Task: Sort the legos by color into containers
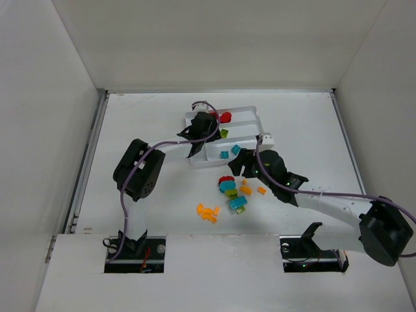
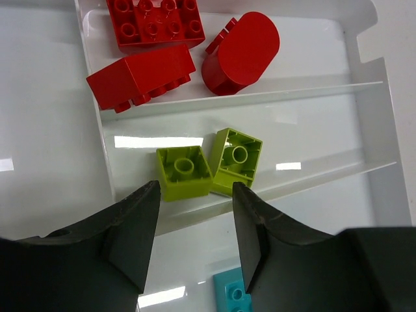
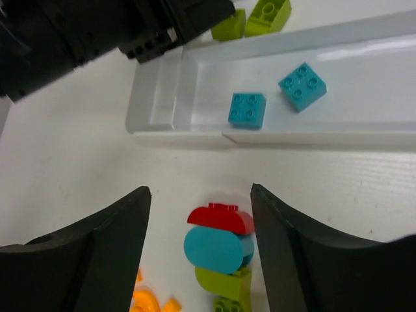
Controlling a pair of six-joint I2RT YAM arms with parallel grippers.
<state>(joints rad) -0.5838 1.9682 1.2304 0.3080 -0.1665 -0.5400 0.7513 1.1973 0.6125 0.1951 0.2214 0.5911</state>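
Both stand apart, empty: left tool [image 2: 195, 214] over lime legos [image 2: 185, 170] (in tray [image 2: 383, 130]), right tool [image 3: 200, 195] over loose legos [image 3: 220, 250].

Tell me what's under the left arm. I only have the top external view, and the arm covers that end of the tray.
Observer: Two lime green bricks lie hollow side up in the middle slot of the tray, just ahead of the open left jaws.
Operator: What's in the slot beyond them?
Observer: Three red pieces: a studs-up red brick, a red block on its side and a rounded red piece.
Operator: Are the right jaws holding anything?
Observer: No, they are open over the table, with a red domed brick and a teal round brick lined up between them.
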